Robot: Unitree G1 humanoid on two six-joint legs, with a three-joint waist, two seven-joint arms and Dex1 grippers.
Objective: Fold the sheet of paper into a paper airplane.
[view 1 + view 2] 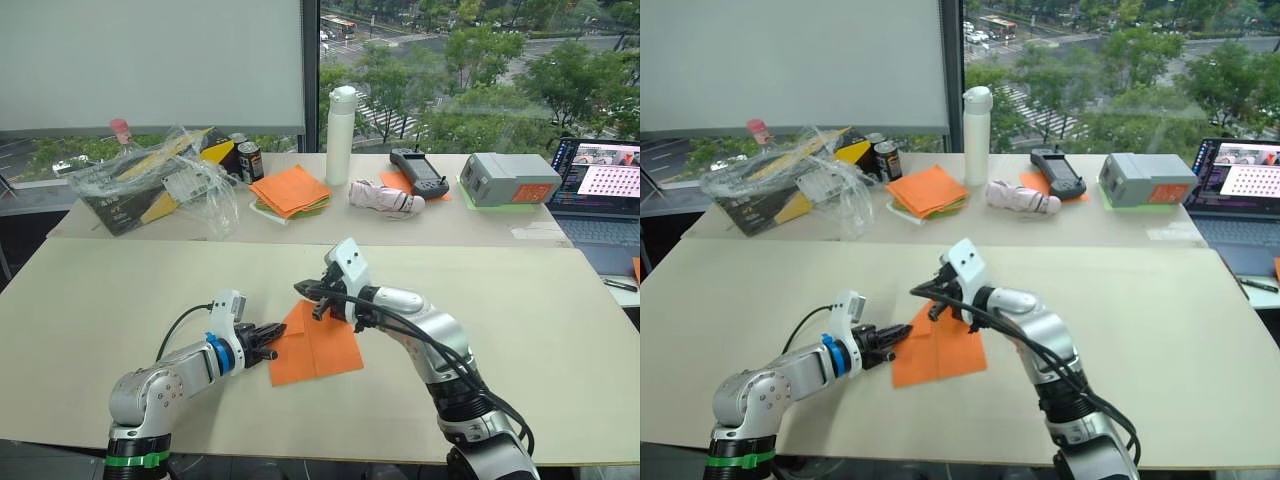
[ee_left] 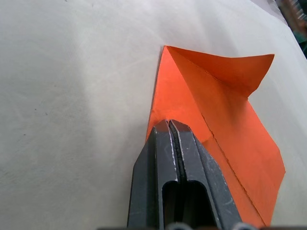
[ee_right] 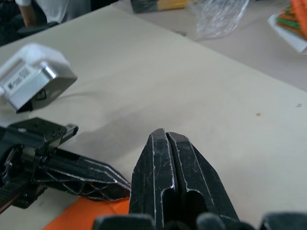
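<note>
Evidently the left gripper (image 1: 272,354), jaws together, pins the sheet of paper (image 1: 318,347) to the tabletop (image 1: 120,300) — an anchor. Opposite, the right gripper (image 1: 306,291), jaws shut, hovers above the far corner — likely between folding moves.

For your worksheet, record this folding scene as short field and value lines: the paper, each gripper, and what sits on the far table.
Paper: orange sheet of paper, creased, one corner folded over, on the near table
Left gripper: jaws shut, at the sheet's left edge
Right gripper: jaws shut, at the sheet's far corner
Far table: stack of orange and green sheets, white bottle, laptop
</note>
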